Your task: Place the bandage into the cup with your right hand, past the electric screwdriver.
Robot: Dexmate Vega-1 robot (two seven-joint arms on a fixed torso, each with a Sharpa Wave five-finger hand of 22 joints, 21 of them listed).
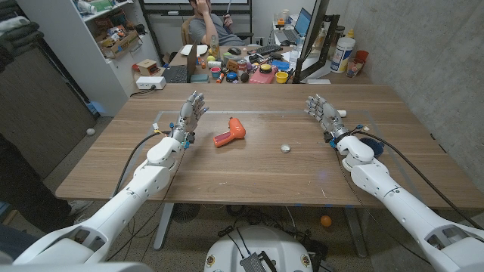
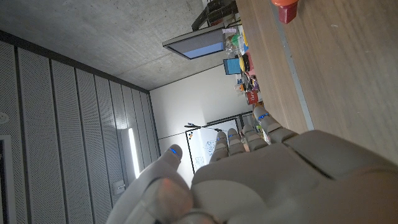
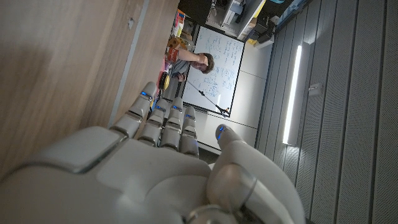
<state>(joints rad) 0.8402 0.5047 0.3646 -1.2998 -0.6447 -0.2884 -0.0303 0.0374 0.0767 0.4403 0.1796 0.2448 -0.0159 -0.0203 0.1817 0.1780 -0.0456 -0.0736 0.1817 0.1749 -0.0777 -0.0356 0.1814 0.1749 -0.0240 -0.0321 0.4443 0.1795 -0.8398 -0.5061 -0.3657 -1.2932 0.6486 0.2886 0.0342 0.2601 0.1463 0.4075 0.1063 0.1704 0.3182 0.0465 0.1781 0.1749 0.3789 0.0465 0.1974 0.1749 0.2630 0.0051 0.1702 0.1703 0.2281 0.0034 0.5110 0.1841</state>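
Above the wooden worktop (image 1: 249, 170), the right robot hand (image 1: 323, 113) and left robot hand (image 1: 190, 112) hover empty, fingers spread. Between them, nearer the right one, sits the small round bandage (image 1: 286, 148); the orange electric screwdriver (image 1: 230, 133) lies closer to the left

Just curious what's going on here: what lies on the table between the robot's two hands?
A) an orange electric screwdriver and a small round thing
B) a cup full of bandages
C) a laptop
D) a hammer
A: the orange screwdriver lies left of centre and the small round thing nearer the right hand.
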